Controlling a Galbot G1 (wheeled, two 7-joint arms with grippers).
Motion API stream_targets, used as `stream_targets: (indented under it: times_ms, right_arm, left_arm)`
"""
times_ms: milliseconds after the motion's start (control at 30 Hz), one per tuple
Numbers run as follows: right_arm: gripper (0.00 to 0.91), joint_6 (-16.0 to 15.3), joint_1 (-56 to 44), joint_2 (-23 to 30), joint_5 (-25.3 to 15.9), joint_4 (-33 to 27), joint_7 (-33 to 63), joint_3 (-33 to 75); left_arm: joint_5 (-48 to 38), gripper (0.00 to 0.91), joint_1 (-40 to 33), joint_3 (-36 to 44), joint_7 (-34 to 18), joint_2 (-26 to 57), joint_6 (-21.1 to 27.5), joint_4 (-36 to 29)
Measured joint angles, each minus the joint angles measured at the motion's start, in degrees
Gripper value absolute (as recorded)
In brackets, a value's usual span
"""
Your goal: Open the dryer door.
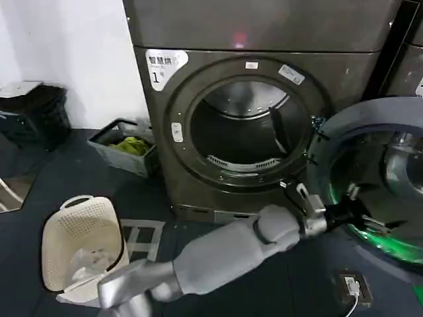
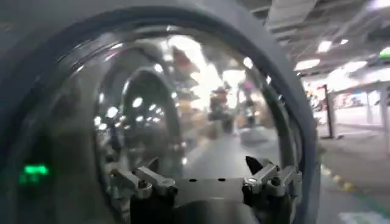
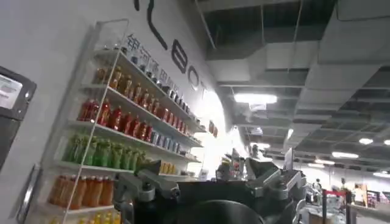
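The dark grey dryer (image 1: 198, 86) with the white "1" sticker stands ahead. Its drum mouth (image 1: 244, 125) is uncovered. The dryer door (image 1: 370, 129), chrome-rimmed with a domed glass centre, hangs swung out to the right on its hinge, inner side towards me. My left arm reaches across from the lower left. Its left gripper (image 1: 353, 211) is open just in front of the door's glass, near the lower inner rim. In the left wrist view the left gripper (image 2: 201, 173) faces the glass dome (image 2: 183, 103) with nothing between its fingers (image 2: 259, 165). The right gripper (image 3: 204, 182) points up at the ceiling, open and holding nothing.
A white laundry basket (image 1: 79, 244) stands on the floor at the lower left. A grey crate (image 1: 125, 145) with green cloth sits beside the dryer, and a black bin (image 1: 33, 112) is farther left. A plug block (image 1: 353, 287) lies on the floor. The neighbouring machine (image 1: 410, 66) is behind the door.
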Motion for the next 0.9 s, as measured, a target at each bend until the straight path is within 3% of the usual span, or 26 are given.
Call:
stream_targets:
  times_ms: [333, 533, 733, 900]
  right_arm:
    - [0.907, 0.24, 0.1, 0.09, 0.13, 0.2, -0.25, 0.05]
    - [0.907, 0.43, 0.2, 0.11, 0.17, -0.03, -0.29, 0.34]
    - [0.907, 0.87, 0.77, -0.17, -0.75, -0.3, 0.12, 0.91]
    - [0.907, 1.68, 1.07, -0.88, -2.13, -1.14, 1.9, 1.96]
  left_arm:
    - [2.52, 0.907, -1.16, 0.1, -2.51, 0.01, -2.26, 5.84]
    - [1.97, 0.907, -0.86, 0.3, -2.52, 0.01, -3.41, 5.31]
    - [-1.98, 0.907, -0.46, 1.86, -1.82, 0.0, -8.8, 3.02]
    - [-8.44, 0.907, 0.04, 3.79, 3.14, 0.0, -17.22, -0.12]
